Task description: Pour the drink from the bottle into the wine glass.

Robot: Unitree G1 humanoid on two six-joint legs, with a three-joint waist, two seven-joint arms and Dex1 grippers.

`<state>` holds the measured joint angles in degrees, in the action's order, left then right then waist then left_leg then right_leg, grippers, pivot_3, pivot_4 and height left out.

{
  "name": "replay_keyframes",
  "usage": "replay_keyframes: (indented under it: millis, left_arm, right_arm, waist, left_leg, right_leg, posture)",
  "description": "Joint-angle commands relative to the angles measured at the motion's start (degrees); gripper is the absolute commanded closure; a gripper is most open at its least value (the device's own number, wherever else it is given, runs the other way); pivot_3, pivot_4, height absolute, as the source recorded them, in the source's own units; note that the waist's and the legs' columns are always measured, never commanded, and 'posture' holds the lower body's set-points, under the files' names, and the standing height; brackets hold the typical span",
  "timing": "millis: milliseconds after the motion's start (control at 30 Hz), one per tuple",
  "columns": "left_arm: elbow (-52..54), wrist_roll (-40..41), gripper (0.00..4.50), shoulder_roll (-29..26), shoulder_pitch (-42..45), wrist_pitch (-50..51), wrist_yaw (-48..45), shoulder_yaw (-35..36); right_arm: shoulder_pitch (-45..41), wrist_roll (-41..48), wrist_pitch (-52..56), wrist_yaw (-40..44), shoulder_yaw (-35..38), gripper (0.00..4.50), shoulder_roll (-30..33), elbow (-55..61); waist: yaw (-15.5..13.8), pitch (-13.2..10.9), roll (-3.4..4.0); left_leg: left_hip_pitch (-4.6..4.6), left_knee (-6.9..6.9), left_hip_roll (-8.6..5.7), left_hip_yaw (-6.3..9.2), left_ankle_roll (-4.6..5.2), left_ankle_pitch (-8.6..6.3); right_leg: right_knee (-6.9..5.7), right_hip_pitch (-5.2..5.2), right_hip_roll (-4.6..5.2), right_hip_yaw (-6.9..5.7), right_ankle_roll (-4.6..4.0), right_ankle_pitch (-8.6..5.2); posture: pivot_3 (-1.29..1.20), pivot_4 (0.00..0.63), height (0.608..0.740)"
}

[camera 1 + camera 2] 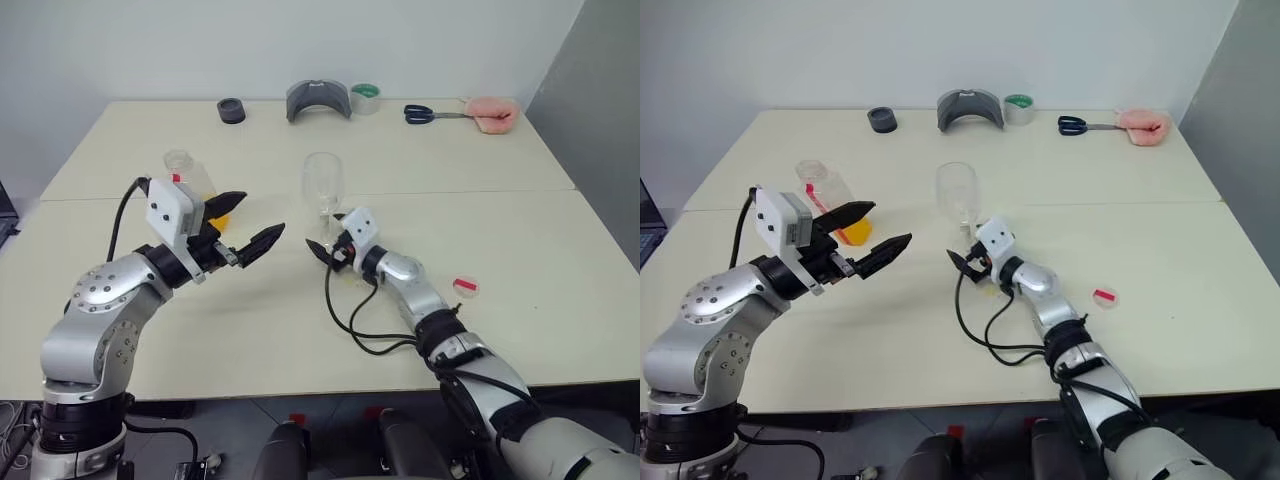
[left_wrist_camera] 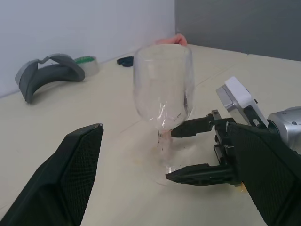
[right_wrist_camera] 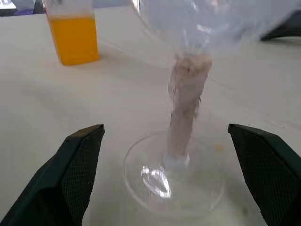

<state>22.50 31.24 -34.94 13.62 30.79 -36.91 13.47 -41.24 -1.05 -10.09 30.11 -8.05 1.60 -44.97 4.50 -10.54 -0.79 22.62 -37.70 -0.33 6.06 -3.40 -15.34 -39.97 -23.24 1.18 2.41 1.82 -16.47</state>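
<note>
- The wine glass (image 1: 322, 185) is standing upright near the middle of the cream table (image 1: 520, 300), empty, its foot flat on the top.
- The right gripper (image 1: 322, 250) is low at the glass's 6 o'clock, level with the stem, its fingers spread wide on either side of the foot without touching it; in the right wrist view the stem (image 3: 186, 113) is rising between the two released fingers. My reading is that it has let go of the glass and is backing away from it.
- The bottle (image 1: 195, 185) is standing upright at the glass's 9 o'clock, well apart from it, uncapped, the drink (image 3: 75, 40) filling only its lower part.
- The left gripper (image 1: 248, 222) is hovering just on the near side of the bottle, fingers parted and grasping nothing, pointing across toward the glass. It looks poised to take the bottle rather than holding it.
- A small red-and-white round thing (image 1: 465, 287), possibly the cap, is lying at the glass's 4 o'clock, out of the pouring path.
- Along the far edge are lying a dark round object (image 1: 231, 110), a grey curved piece (image 1: 318, 100), a roll of tape (image 1: 365, 97), scissors (image 1: 430, 114) and a pink object (image 1: 490, 113), all clear of the work.
- Pouring is not yet begun: the bottle needs gripping first.
</note>
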Motion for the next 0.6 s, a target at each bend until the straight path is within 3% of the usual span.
replay_keyframes:
  millis: [33, 267, 600]
  left_arm:
    - [1.01, -1.26, 0.00, 0.94, -1.55, -1.73, 1.43, -0.23]
    - [-7.22, -10.58, 0.00, 4.42, -9.39, -11.00, 7.10, 1.02]
    - [-17.35, -15.11, 0.00, 5.87, -8.34, -20.43, 10.44, 2.55]
  right_arm:
    - [4.69, 0.50, 6.29, 1.99, -0.49, 0.02, 2.76, 12.66]
    - [19.50, 3.64, 19.86, 9.22, -2.96, 0.02, 12.48, 43.94]
    - [22.96, 11.71, 23.89, 13.22, -1.47, 0.02, 17.50, 62.26]
  waist:
    - [-0.08, 0.00, 0.00]
    - [-0.76, 0.00, 0.00]
    - [-1.56, 0.02, -0.06]
  left_leg:
    - [0.00, -0.02, 0.00, -0.01, 0.00, 0.00]
    - [-0.04, 0.02, 0.00, 0.02, 0.01, -0.01]
    - [-0.01, 0.00, 0.00, 0.03, 0.01, -0.01]
  right_leg:
    - [-0.01, -0.01, 0.00, 0.01, 0.00, 0.00]
    - [0.03, 0.00, -0.01, 0.04, 0.01, -0.01]
    - [0.07, 0.03, 0.00, -0.06, 0.02, -0.01]
  posture:
    - [0.00, 0.150, 0.740]
    - [0.00, 0.150, 0.740]
    - [0.00, 0.150, 0.740]
